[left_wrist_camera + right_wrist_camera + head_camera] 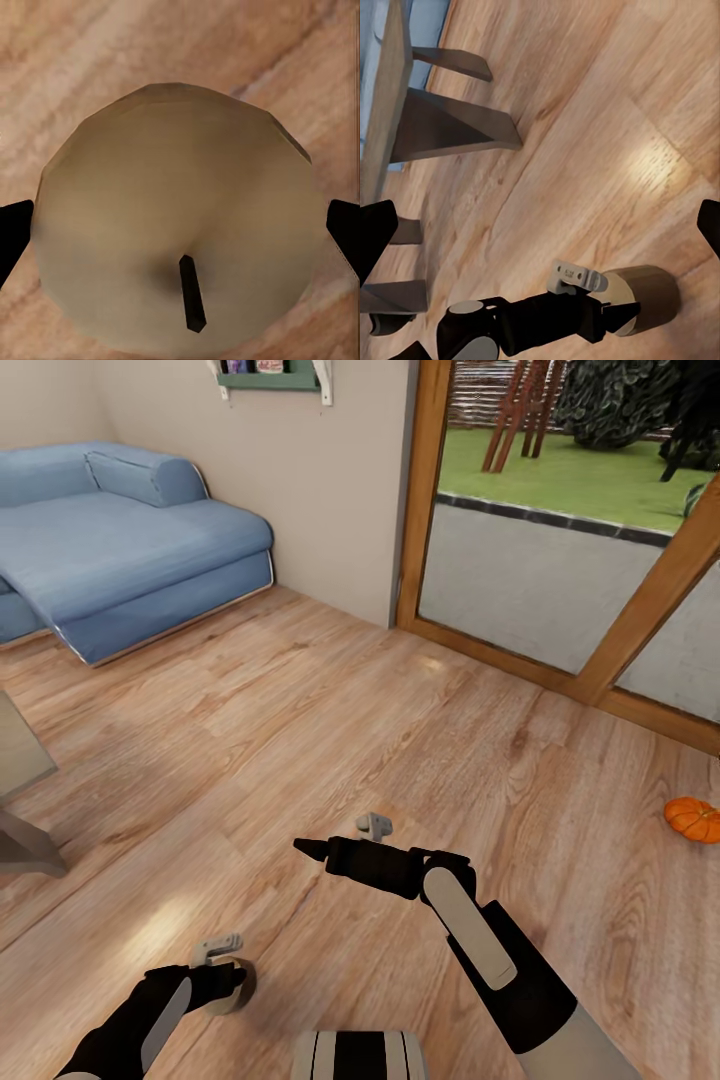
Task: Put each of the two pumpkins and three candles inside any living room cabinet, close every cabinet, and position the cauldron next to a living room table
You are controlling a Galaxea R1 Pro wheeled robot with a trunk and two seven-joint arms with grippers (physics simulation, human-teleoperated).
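Overhead, pumpkin (693, 818) far right (wrist: candle (180, 217) wick).

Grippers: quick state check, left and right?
Left gripper: open, fingers either side of a candle on the floor, no contact seen.
Right gripper: open, holding nothing.

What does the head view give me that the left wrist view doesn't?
Head view alone: the pumpkin on the floor by the glass door, the blue sofa, and the right claw held out over the floor. Left wrist view alone: the candle's flat top with its dark wick, seen from straight above. Both share the candle between the left claw's fingers and the wood floor.
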